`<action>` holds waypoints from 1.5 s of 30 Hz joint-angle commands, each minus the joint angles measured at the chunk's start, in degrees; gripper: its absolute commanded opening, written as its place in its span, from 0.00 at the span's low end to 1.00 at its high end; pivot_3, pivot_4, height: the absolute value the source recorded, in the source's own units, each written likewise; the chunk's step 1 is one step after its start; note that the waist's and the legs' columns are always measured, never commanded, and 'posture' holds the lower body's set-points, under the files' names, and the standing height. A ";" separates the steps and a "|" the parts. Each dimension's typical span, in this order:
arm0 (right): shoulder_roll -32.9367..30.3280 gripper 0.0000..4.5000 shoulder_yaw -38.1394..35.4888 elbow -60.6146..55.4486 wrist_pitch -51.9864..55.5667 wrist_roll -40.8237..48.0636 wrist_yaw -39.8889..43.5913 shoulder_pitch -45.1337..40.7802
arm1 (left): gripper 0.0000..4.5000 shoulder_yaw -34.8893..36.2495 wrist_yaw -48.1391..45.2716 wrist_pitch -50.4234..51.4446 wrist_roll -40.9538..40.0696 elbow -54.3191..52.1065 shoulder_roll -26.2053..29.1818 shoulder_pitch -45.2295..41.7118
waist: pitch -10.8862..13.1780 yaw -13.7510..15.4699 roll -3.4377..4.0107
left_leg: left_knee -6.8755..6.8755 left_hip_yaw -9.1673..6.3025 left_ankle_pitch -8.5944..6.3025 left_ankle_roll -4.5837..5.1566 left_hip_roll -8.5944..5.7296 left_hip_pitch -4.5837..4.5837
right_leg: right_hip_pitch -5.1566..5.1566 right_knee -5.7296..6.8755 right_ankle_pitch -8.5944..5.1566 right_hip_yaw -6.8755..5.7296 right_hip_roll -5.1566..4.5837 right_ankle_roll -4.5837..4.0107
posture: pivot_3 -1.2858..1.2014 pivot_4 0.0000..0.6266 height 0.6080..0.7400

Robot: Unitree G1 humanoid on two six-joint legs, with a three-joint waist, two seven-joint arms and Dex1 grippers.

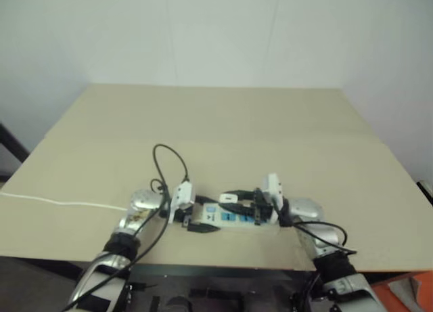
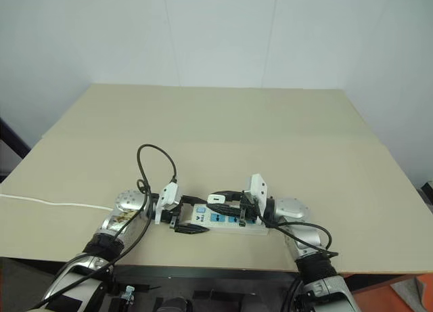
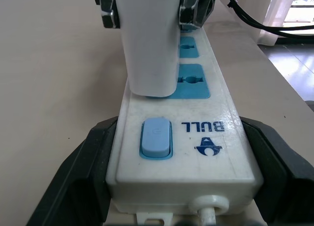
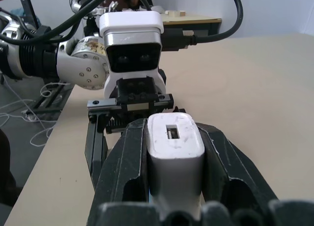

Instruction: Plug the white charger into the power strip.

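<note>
The power strip (image 3: 196, 152) lies flat near the table's front edge, a white bar with a blue switch (image 3: 156, 137) and blue sockets. My left gripper (image 1: 197, 214) is shut on its switch end, one black finger (image 3: 83, 172) against each long side. The white charger (image 3: 149, 44) stands upright over the socket nearest the switch, and its lower end meets the strip's face. Its prongs are hidden. My right gripper (image 4: 175, 155) is shut on the white charger (image 4: 175, 142), reaching in from the strip's other end.
The strip's thin white cord (image 1: 61, 202) trails left across the tan table (image 1: 216, 129). Black cables (image 1: 169, 160) loop up from my left wrist. The table's front edge (image 1: 203, 263) runs just to the near side of both grippers. A white wall stands behind the table.
</note>
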 commanded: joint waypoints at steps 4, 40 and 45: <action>-5.04 0.26 -0.88 5.65 -0.17 -3.07 0.94 2.09 | 0.73 -1.12 -1.09 0.57 0.93 1.25 1.73 1.15 | -0.01 0.03 -0.01 | -0.01 -0.02 -0.01 0.00 0.00 0.13 | 0.14 -0.01 -0.02 -0.02 0.00 0.03 | 0.52 0.24 1.00; -3.59 1.00 7.70 2.87 8.10 -7.57 2.65 -2.59 | 0.95 -0.54 1.28 4.50 -1.13 -2.34 2.15 1.52 | -0.47 -0.57 -0.10 | -0.18 0.00 -0.02 -0.01 0.06 0.45 | 0.27 0.00 -0.11 0.02 0.05 -0.04 | 0.52 0.24 1.00; -3.44 1.00 6.60 2.26 6.68 -7.66 1.36 -2.84 | 1.00 1.90 0.13 10.21 -5.15 -10.43 4.86 1.71 | -0.45 -0.59 -0.12 | -0.18 0.00 -0.02 -0.02 0.07 0.40 | 0.22 -0.01 -0.11 0.01 0.06 -0.04 | 0.52 0.24 1.00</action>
